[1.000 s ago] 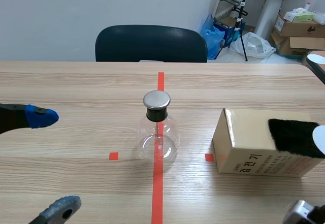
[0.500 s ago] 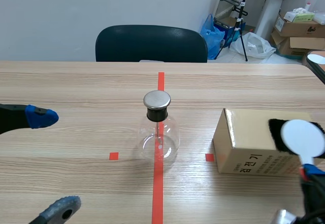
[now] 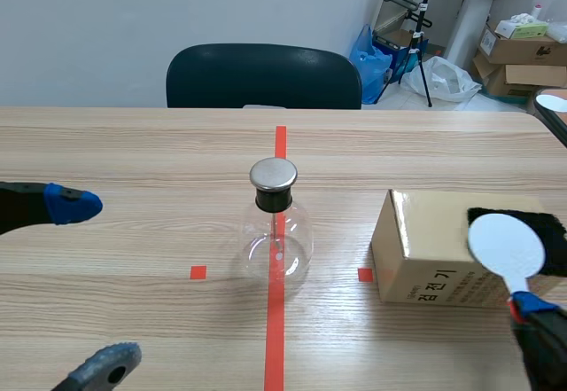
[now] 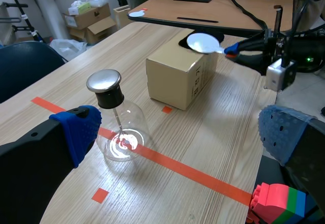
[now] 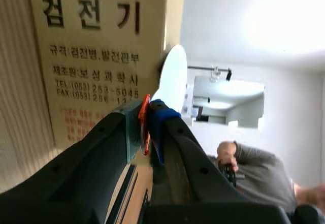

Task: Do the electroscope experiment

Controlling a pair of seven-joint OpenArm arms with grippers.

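Clear glass, the bulb-shaped electroscope flask [image 3: 276,231] with silvery metal cap and black stopper stood on the wooden table [image 3: 133,152], a thin rod [image 3: 278,231] inside. Right of the flask sat a tan cardboard box [image 3: 425,240] topped by black fuzzy cloth [image 3: 554,227]. My right gripper [image 3: 530,307] pinched the white round paddle [image 3: 505,242] over that box; my left gripper [image 3: 89,285], left of the flask, gaped wide.

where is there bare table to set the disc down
Bare wood lies between the electroscope and the cardboard box, and across the far table toward the chair. The box top is crowded by the black cloth.
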